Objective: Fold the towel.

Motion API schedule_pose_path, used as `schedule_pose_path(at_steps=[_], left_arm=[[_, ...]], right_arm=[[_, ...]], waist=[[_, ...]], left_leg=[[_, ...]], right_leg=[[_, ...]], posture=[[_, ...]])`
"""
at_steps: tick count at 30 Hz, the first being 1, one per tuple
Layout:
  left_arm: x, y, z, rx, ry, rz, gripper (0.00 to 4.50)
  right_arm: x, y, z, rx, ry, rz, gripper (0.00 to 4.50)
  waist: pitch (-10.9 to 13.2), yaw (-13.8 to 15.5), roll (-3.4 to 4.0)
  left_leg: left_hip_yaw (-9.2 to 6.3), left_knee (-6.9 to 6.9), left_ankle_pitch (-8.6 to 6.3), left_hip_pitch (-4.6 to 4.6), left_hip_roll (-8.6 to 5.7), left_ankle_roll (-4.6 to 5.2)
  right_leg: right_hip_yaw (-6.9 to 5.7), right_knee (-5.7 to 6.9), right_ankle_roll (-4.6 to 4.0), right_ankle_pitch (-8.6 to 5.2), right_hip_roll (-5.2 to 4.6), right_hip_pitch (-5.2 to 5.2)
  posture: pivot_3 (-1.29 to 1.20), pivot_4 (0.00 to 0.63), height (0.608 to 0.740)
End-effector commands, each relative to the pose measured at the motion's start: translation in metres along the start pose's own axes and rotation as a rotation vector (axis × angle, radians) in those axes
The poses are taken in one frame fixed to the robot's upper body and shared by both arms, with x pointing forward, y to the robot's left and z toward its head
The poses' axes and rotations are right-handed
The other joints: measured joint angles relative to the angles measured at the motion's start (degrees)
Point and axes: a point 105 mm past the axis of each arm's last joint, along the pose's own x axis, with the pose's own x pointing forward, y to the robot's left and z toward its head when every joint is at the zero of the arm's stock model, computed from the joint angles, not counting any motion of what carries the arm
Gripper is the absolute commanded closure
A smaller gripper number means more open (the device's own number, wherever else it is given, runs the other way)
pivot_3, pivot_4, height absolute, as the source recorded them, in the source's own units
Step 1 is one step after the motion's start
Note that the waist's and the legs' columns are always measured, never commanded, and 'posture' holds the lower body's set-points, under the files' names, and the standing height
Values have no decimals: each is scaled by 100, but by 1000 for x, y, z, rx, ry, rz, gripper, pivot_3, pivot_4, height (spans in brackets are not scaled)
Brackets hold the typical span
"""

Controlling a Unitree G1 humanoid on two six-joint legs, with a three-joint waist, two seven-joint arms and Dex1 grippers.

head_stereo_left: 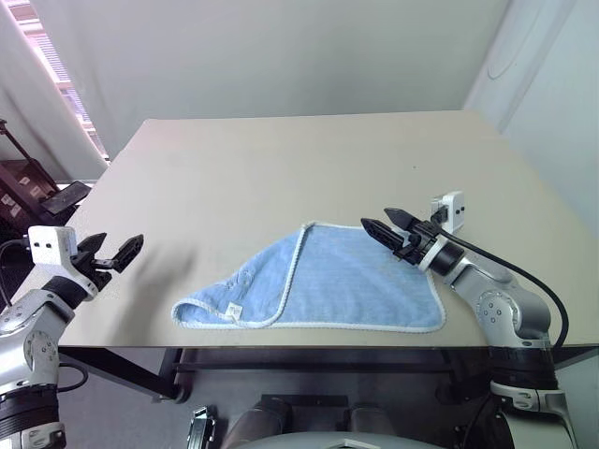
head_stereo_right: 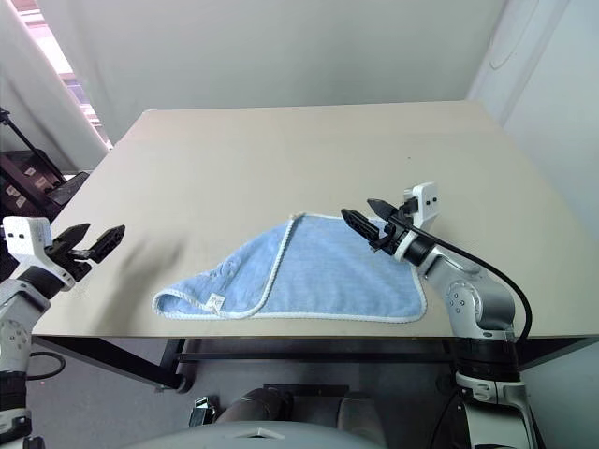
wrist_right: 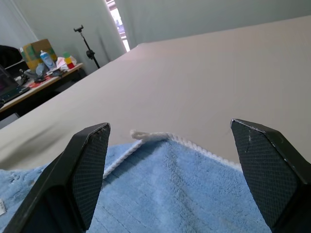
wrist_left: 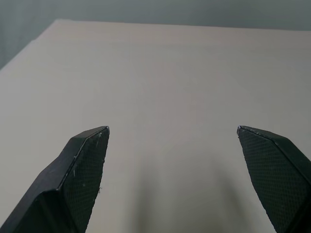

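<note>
Towel (head_stereo_left: pixel 323 285) lies folded diagonally on counter (head_stereo_left: pixel 281 168); right claw (head_stereo_left: pixel 388 224) and left claw (head_stereo_left: pixel 117 251) both released, empty.

Towel (wrist_right: pixel 160 194) cut off by right wrist view's edge; desk clutter (wrist_right: pixel 48 60) small but partly identifiable.

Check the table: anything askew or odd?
The towel lies in a rough trapezoid rather than a neat rectangle, its left part doubled over with the white tag showing, near the table's front edge. Nothing spilled or damaged.
</note>
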Motion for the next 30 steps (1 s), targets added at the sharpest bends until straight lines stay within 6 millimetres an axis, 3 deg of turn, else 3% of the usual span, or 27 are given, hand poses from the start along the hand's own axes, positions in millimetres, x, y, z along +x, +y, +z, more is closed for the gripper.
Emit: schedule_pose_path(at_steps=[1, 7, 18, 27, 30], left_arm=[[-1, -2, 21, 13, -85, 3, 53], [0, -27, 14, -6, -51, -125, 53], [22, -57, 1, 8, -44, -209, 53], [30, -67, -6, 45, -47, -222, 53], [30, -69, -8, 43, -49, -219, 53]], right_arm=[[6, 12, 19, -9, -79, 52, 335], [8, 6, 18, -10, -54, 23, 335], [-5, -58, 14, -128, 101, -235, 335], [-11, -109, -17, -46, 239, -430, 335], [-10, -117, -21, -51, 260, -436, 335]], waist=[[0, 0, 0], [1, 64, -2], [0, 84, -8], [0, 78, -15], [0, 77, -16]], left_leg=[[2, 0, 0, 0, 1, 1], [9, 0, -2, 0, 1, 3], [30, 2, 4, 1, 8, 13], [82, 5, -4, 1, 22, 24], [93, 10, -4, 3, 21, 26]], right_leg=[[0, 0, 0, 0, 0, -1], [2, 0, 0, 1, 0, -5], [4, 0, -6, 8, -2, -8], [29, 1, 15, 30, -3, -24], [43, 0, 26, 38, -1, -23]], posture=[[0, 0, 740], [0, 0, 740], [0, 0, 740], [0, 0, 740], [0, 0, 740]])
